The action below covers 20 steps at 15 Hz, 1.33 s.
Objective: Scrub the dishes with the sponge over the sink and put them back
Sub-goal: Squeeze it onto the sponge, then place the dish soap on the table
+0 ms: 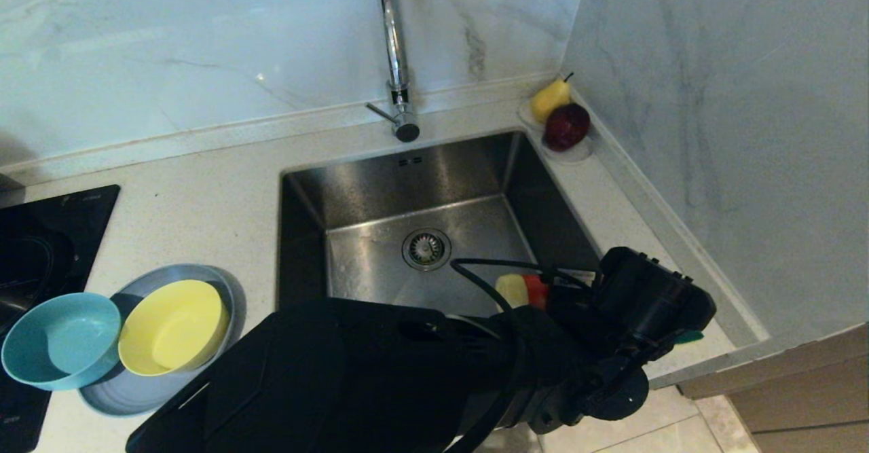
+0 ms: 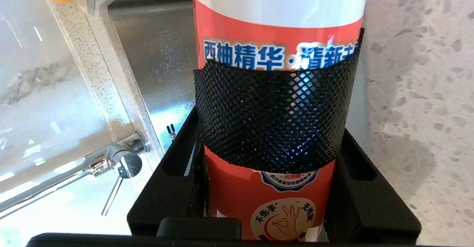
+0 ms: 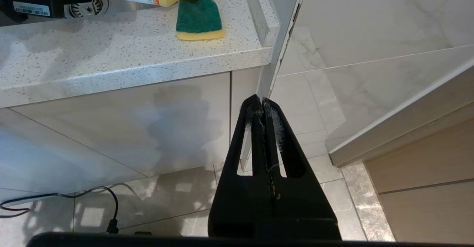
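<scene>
Flat, sponge (image 3: 199, 17) beside sink edge.

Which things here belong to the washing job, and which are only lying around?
Job: teal bowl, yellow bowl, grey-blue plate, sponge, sink, detergent bottle in the left gripper.
Lying about: pear, red apple, hob.
</scene>
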Tool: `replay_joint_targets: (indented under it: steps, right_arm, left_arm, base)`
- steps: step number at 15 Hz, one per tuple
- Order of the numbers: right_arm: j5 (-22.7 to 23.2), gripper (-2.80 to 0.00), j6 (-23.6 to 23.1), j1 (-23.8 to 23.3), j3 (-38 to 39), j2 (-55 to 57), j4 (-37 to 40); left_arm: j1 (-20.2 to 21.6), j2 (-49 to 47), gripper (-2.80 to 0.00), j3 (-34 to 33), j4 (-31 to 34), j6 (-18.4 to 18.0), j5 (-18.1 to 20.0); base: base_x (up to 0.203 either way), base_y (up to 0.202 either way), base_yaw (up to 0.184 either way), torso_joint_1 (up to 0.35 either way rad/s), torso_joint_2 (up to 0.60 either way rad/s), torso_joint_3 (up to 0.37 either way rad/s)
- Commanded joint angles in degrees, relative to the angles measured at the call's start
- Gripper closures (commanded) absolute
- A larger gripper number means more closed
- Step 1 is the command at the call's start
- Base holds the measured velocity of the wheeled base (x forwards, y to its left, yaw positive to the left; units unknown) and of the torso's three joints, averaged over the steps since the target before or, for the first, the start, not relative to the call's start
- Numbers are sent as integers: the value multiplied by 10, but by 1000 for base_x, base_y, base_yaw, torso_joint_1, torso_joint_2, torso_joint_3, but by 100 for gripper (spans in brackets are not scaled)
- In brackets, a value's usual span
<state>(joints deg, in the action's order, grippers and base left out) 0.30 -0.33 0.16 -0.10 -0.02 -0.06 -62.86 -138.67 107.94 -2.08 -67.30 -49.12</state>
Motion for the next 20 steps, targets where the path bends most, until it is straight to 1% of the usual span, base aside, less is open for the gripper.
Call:
replay_joint_targets:
  steps: [1,6,8,11,14,15,16,17,20]
  right_arm:
    - [0,0,0,0,0,-1,0]
    - [0,0,0,0,0,-1,0]
    - [0,0,0,0,0,-1,0]
    - [0,0,0,0,0,-1,0]
    - [0,0,0,0,0,-1,0]
    - [0,0,0,0,0,-1,0]
    - [0,0,0,0,0,-1,0]
    - [0,0,0,0,0,-1,0]
    - [0,0,0,0,0,-1,0]
  left_arm:
    - [-2,-1,0,0,0,-2,-5]
    - [-3,-1,0,-1,1,-1,-4]
    - [-4,3,0,0,-8,7,-3]
    - [-4,15,0,-2,-7,60,13]
    - [-3,28,0,-2,-5,94,42]
    - [-3,38,0,-2,0,118,65]
    - [-3,41,0,-1,-1,126,74]
    - [-3,47,0,0,-4,144,95]
    - [-3,71,0,-1,1,209,143]
  base:
    - [0,0,0,0,0,0]
    - [0,0,0,0,0,0]
    - [0,0,0,0,0,0]
    - [0,0,0,0,0,0]
    - [0,0,0,0,0,0]
    - [0,0,0,0,0,0]
    - [0,0,0,0,0,0]
    - [0,0,0,0,0,0]
    - [0,0,0,0,0,0]
